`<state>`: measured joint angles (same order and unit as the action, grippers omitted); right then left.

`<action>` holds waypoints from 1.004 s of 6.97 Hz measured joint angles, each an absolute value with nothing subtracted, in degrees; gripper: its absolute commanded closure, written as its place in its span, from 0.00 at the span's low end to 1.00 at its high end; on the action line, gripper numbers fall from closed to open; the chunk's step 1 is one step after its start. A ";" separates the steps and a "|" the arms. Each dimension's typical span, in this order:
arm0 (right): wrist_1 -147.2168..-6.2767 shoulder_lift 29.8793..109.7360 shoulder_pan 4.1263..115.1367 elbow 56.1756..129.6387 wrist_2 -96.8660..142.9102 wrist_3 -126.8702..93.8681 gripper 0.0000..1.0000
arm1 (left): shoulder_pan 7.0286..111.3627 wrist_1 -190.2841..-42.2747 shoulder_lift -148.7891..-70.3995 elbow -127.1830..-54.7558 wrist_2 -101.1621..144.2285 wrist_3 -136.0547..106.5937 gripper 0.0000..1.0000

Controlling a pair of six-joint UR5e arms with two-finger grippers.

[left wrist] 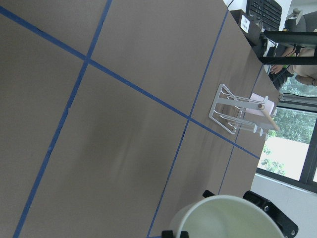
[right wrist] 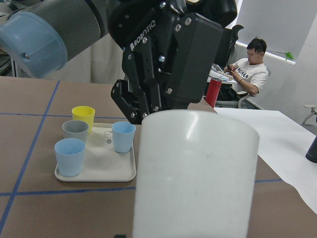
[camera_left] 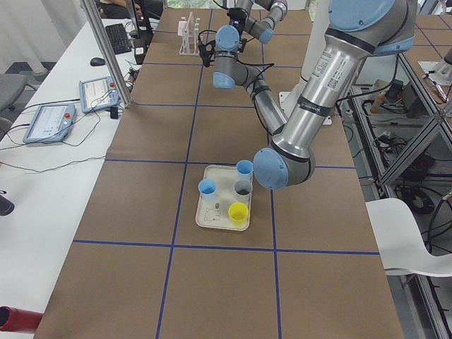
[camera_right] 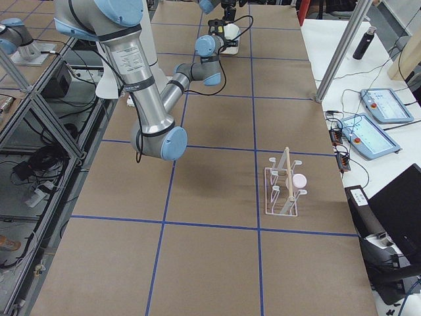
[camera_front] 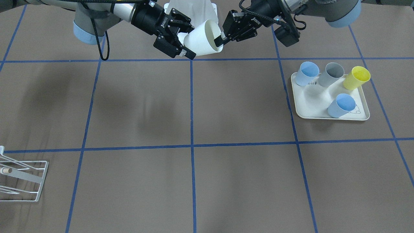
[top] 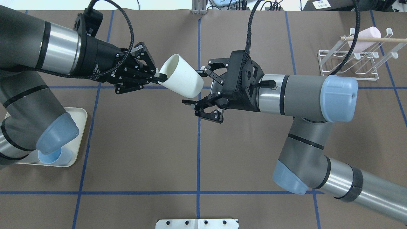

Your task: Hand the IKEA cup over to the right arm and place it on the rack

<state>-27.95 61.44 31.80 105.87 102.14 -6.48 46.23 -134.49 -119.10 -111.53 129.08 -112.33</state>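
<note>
White cup [top: 181, 79] held above the brown surface [top: 143, 143], left pincer [top: 160, 76] marked ROBOTIQ pinching its rim, right pincer [top: 192, 86] spread on either side of its base

You'll find the cup [top: 181, 79] above the table [top: 143, 143], on its midline, between the left gripper [top: 158, 77] and the right gripper [top: 193, 86]. On the robot's left the tray [camera_front: 310, 103] lies holding four cups [camera_front: 334, 74]; well apart on its right stands the rack [top: 356, 57], one more cup [top: 365, 34] on it.
</note>
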 measured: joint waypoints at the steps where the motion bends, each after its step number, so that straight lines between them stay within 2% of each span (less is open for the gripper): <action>1: -27.97 61.58 31.46 105.86 102.28 -6.44 0.66 | 46.25 -134.53 -119.16 -111.55 128.92 -112.26 0.00; 3: -28.34 61.77 31.85 105.85 102.61 -6.42 0.67 | 46.79 -134.54 -119.01 -111.70 128.66 -111.94 0.00; 5: -30.25 62.49 33.47 106.11 102.97 -6.47 0.76 | 49.15 -134.38 -118.15 -111.89 129.63 -111.73 0.00; 7: -43.13 63.41 39.82 109.32 108.26 -6.50 0.81 | 53.81 -133.92 -114.08 -112.05 133.86 -105.95 0.00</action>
<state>-43.13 63.41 39.82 109.32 108.26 -6.50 53.81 -133.92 -114.08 -112.05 133.86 -105.95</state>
